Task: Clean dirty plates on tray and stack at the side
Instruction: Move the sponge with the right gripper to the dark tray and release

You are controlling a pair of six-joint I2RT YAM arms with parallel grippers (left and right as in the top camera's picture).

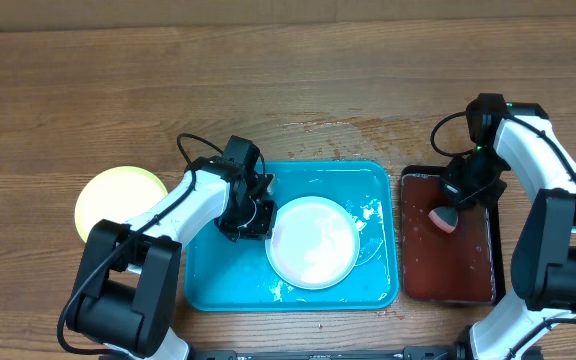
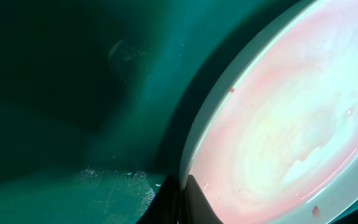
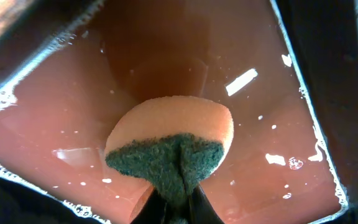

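A white plate [image 1: 313,242] lies in the turquoise tray [image 1: 213,280], right of its middle. In the left wrist view the plate [image 2: 278,124] carries a thin pink film and a few red specks. My left gripper [image 1: 264,219] [image 2: 182,182] is shut on the plate's left rim, one finger inside the rim and one outside. A pale yellow-green plate [image 1: 118,200] rests on the table left of the tray. My right gripper [image 1: 450,205] [image 3: 179,194] is shut on an orange sponge [image 1: 445,218] [image 3: 169,140] with a green scouring face, held over the black tray.
The black tray [image 1: 473,285] [image 3: 166,62], right of the turquoise one, holds reddish-brown liquid. Foam and water streaks lie on the turquoise tray floor [image 2: 110,186]. Wet spots mark the wooden table [image 1: 368,130] behind the trays.
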